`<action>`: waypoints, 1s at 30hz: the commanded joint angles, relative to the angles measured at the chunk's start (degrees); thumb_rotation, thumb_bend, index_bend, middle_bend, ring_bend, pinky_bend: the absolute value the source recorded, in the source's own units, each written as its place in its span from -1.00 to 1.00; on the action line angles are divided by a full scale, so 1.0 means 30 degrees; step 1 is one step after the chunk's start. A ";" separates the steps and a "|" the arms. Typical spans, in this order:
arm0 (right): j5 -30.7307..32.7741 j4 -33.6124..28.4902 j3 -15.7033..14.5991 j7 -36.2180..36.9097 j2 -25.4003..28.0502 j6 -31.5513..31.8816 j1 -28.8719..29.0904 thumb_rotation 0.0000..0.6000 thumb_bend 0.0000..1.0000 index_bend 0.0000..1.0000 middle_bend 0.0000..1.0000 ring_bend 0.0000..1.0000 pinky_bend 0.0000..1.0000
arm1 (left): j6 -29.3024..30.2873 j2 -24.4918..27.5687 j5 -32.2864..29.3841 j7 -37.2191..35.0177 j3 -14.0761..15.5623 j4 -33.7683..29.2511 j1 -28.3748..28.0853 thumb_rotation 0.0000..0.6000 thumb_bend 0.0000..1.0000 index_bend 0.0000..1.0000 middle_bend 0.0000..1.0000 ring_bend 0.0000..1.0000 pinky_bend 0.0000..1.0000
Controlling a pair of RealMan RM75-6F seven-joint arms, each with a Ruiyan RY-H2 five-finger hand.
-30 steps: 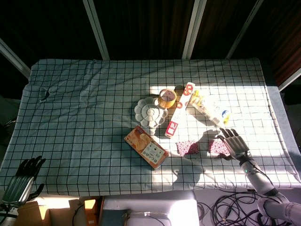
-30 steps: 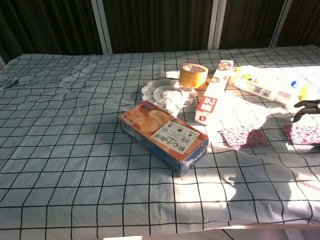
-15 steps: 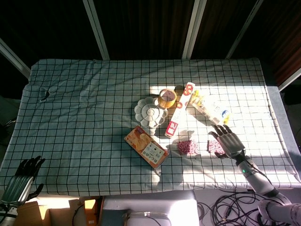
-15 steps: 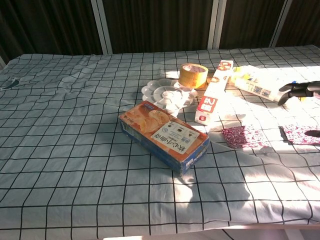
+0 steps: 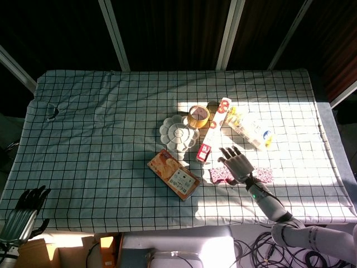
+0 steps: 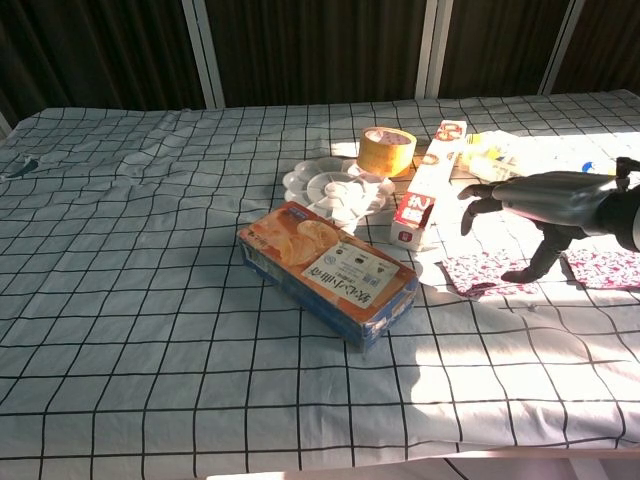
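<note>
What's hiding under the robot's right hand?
The right hand hovers over a pink patterned cloth square on the checked tablecloth. Part of that cloth shows; the part beneath the palm is covered.

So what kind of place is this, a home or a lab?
Probably a lab or test room. A table under a checked cloth holds unrelated items: a snack box, tape and a paint palette. Cables trail below, and dark panels stand behind. The right hand hovers over it.

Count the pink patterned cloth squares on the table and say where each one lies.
2. One pink cloth square lies under the right hand, beside the long box. The other cloth square lies further right, past the hand.
</note>
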 commanded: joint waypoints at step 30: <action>0.0692 0.0635 -0.0821 -0.0739 -0.0890 0.0563 0.0255 1.00 -0.60 -0.31 -1.00 -1.00 -1.00 | 0.0075 0.0006 0.0006 -0.0263 -0.0031 0.0164 0.0103 1.00 -0.29 -1.00 -0.99 -1.00 -1.00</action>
